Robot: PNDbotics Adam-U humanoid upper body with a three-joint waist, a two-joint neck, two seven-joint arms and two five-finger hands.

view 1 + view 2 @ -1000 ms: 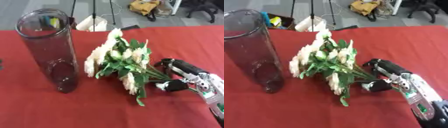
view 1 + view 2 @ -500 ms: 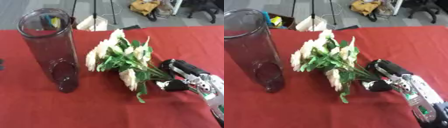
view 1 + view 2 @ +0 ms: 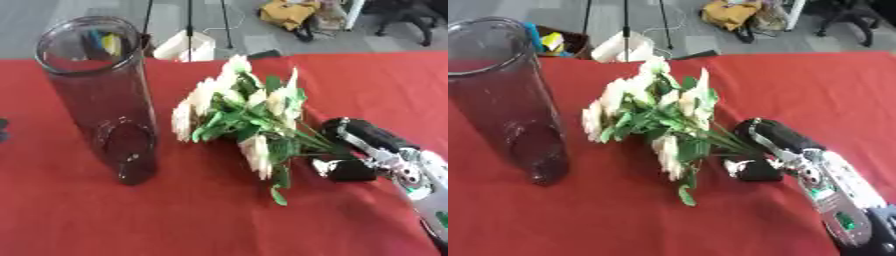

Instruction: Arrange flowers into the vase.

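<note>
Curling its right hand (image 3: 359, 157) round the stems near the table's right edge, it holds the light, floppy flowers (image 3: 245, 117) sensibly low, vase (image 3: 101, 100) standing leftward.

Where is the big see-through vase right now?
The vase stands upright on the red table, on the left of both eye views, with the white flowers lying just to its right.

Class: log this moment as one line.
right hand: shut on flowers stems | flowers: off table, outside vase | vase: upright
</note>
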